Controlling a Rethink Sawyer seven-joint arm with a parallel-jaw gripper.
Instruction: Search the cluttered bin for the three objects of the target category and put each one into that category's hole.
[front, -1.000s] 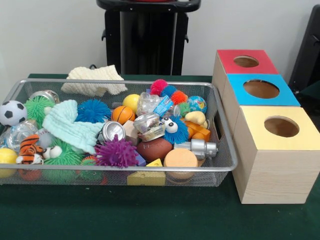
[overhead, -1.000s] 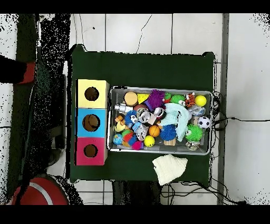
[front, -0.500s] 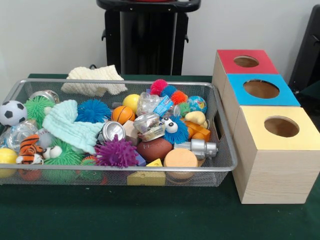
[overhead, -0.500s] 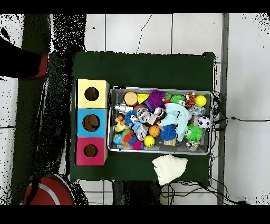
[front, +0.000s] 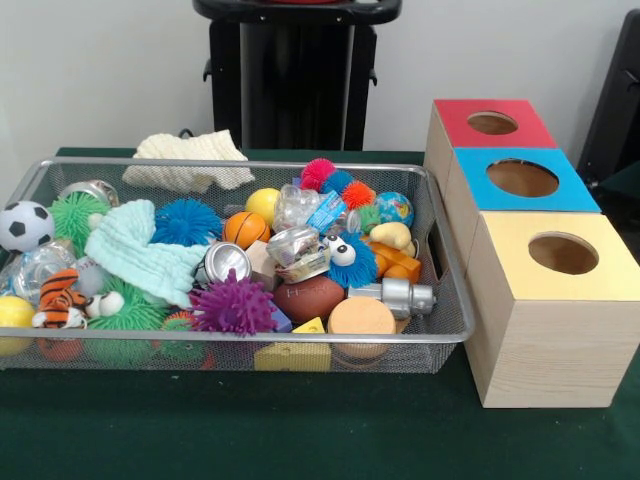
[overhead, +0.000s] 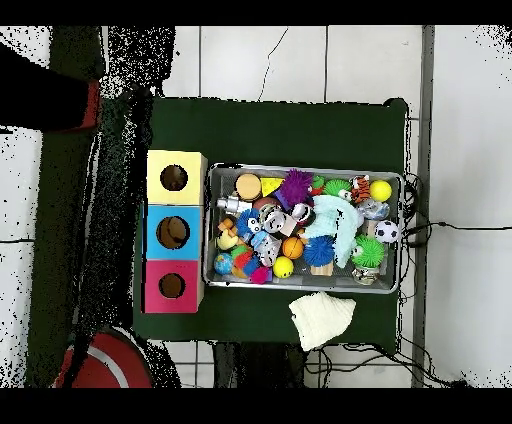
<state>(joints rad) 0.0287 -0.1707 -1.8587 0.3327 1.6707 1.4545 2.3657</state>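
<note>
Green table (front: 300, 440) lies bare before bin (front: 440, 335) and boxes (front: 560, 330).

One wire bin (front: 440, 330), three boxes (front: 560, 330), two cloths (front: 190, 160).

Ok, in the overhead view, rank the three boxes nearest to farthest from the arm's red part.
Gripper not visible, so measured from the red arm part, upper left.
1. yellow box, top of the row
2. blue box, middle
3. red box, bottom
</note>
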